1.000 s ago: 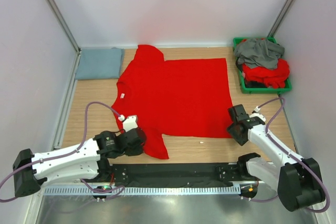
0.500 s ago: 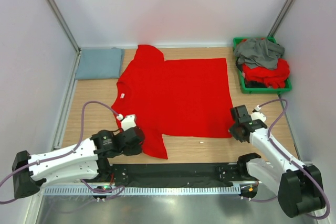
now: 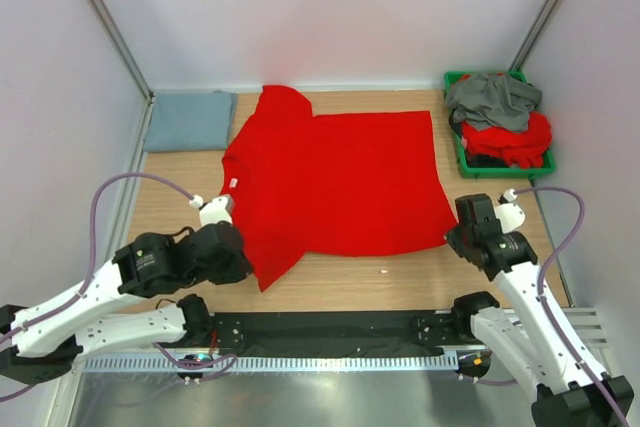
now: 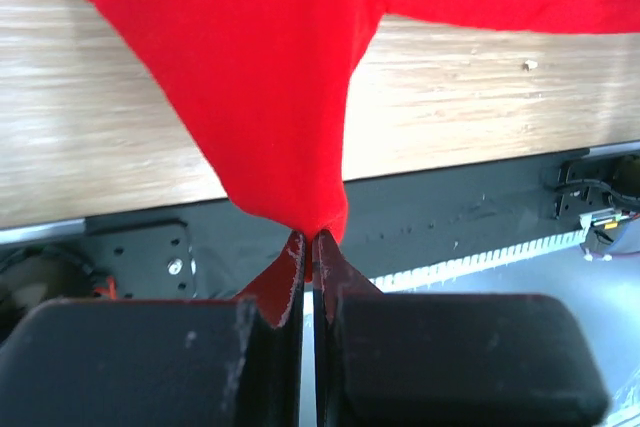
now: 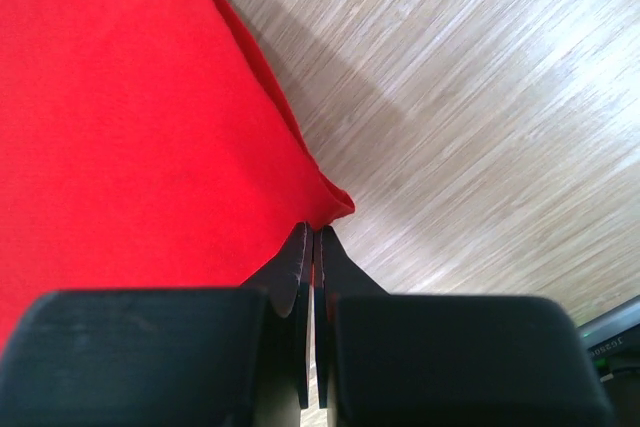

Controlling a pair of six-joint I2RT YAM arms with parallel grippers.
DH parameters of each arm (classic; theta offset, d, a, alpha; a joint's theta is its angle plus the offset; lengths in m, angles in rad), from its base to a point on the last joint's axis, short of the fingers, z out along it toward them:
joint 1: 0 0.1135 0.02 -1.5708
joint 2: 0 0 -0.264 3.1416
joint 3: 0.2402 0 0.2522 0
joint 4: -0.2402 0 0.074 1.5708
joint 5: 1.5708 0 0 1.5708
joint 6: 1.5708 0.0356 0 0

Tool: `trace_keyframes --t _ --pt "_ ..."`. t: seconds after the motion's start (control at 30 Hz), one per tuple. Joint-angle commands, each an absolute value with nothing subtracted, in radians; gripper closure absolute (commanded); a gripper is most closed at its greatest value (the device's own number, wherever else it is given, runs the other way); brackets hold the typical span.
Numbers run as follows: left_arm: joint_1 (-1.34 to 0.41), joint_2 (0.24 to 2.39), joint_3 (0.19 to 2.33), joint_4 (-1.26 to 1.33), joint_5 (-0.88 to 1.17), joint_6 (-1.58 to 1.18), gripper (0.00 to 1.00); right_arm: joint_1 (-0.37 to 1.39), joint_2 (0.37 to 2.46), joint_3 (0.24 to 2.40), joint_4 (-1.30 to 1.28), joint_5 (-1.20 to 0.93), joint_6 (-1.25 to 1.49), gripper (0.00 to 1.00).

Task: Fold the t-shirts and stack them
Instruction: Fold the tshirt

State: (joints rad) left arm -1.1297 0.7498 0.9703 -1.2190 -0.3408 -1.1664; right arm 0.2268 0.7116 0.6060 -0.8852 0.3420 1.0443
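A bright red t-shirt (image 3: pixel 335 182) lies spread over the middle of the table, neck to the left with a small white label (image 3: pixel 233 184). My left gripper (image 3: pixel 240 262) is shut on its near sleeve (image 4: pixel 275 117), lifted off the wood. My right gripper (image 3: pixel 455 240) is shut on the near hem corner (image 5: pixel 335 205). A folded blue-grey t-shirt (image 3: pixel 188 120) rests at the far left. A dark grey t-shirt (image 3: pixel 493 99) and more red t-shirts (image 3: pixel 510 139) are heaped in the bin.
The green plastic bin (image 3: pixel 462 157) stands at the far right by the right wall. A metal post (image 3: pixel 105 27) and side walls close in the table. A black rail (image 3: pixel 330 332) runs along the near edge. A small white speck (image 3: pixel 381 271) lies on the wood.
The right gripper has shut on the hem corner and lifted it. The left arm has lifted and drawn the sleeve to the left.
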Motion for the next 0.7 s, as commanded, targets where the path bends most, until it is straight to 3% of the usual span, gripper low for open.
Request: trace_keyframes --t 0.0,0.2,0.4,0.67 --pt "-1.126 0.779 1.051 -1.35 -0.357 -1.144 1.0 0.225 0.663 0.649 -0.972 0.38 1.028 0.99" --pt "-1.126 0.824 1.161 -1.402 -0.377 -1.109 1.0 0.225 0.615 0.663 -0.991 0.353 0.993 0.99" --pt "-1.12 0.991 1.344 -1.408 -0.514 -0.965 1.0 0.225 0.693 0.678 -0.901 0.296 0.951 0.99" --pt "-0.849 1.264 1.568 -1.322 -0.361 -0.596 1.0 0.226 0.88 0.781 -0.812 0.339 0.879 0.99"
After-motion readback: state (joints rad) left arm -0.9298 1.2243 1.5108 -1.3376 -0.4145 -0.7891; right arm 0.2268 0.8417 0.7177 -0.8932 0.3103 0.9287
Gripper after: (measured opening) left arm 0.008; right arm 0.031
